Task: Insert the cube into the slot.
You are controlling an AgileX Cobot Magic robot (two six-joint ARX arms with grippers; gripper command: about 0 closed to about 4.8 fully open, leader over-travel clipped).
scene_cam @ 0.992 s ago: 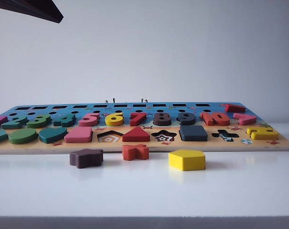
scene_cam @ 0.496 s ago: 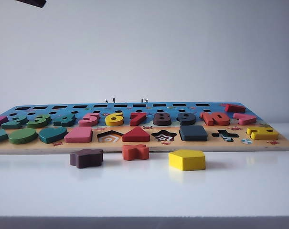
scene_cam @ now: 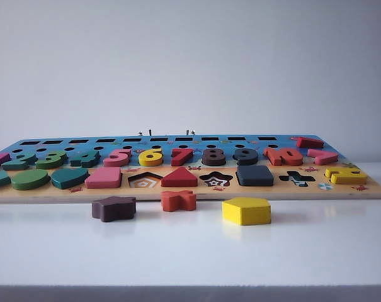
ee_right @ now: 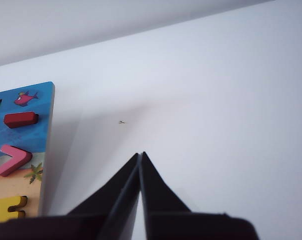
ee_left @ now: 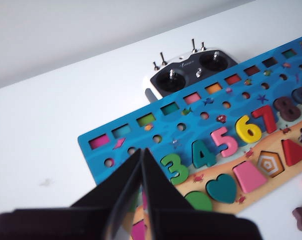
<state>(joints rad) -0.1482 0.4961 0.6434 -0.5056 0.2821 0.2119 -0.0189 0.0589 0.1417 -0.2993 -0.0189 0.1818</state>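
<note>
While the cube (scene_cam: pixel 254 175) sits seated in the slot on the puzzle board (scene_cam: pixel 190 192), white table (scene_cam: pixel 190 251) lies open at six o'clock. Left gripper (ee_left: pixel 141 152) hangs pinched shut at the board's left end; right gripper (ee_right: pixel 140 156), shut too, hangs off its edge.

Slot hidden beneath the seated cube (scene_cam: pixel 254 175); puzzle board (ee_left: pixel 106 145) partly behind left tool (ee_left: pixel 141 152).

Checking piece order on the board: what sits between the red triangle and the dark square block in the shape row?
In the exterior view, only the open star-shaped cut-out lies between the red triangle and the cube, which sits seated in the board.
</note>
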